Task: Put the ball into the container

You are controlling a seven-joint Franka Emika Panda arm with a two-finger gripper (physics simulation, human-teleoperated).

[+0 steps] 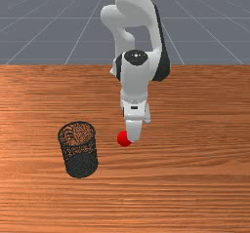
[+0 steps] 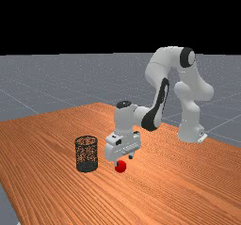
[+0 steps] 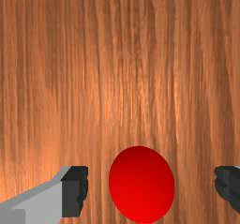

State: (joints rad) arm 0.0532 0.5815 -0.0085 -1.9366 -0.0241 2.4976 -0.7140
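In the front view my gripper [image 1: 133, 138] is low over the table, partly in front of the red ball [image 1: 124, 139]. The far view has the gripper [image 2: 123, 161] just above the ball [image 2: 120, 166], one fingertip close to its top. Seen from the wrist, the gripper [image 3: 151, 185] is open wide, and the ball [image 3: 141, 184] lies between the two fingers with a gap on each side. The container, a black mesh basket [image 1: 80, 165], stands upright to the ball's left in the front view; the far view also has the basket [image 2: 86, 166] left of the ball.
The wooden table [image 1: 195, 178] extends around the ball and basket. In the front view, a stretch of bare wood separates the basket from the ball. The basket's raised rim [image 2: 86, 137] is about level with my hand in the far view.
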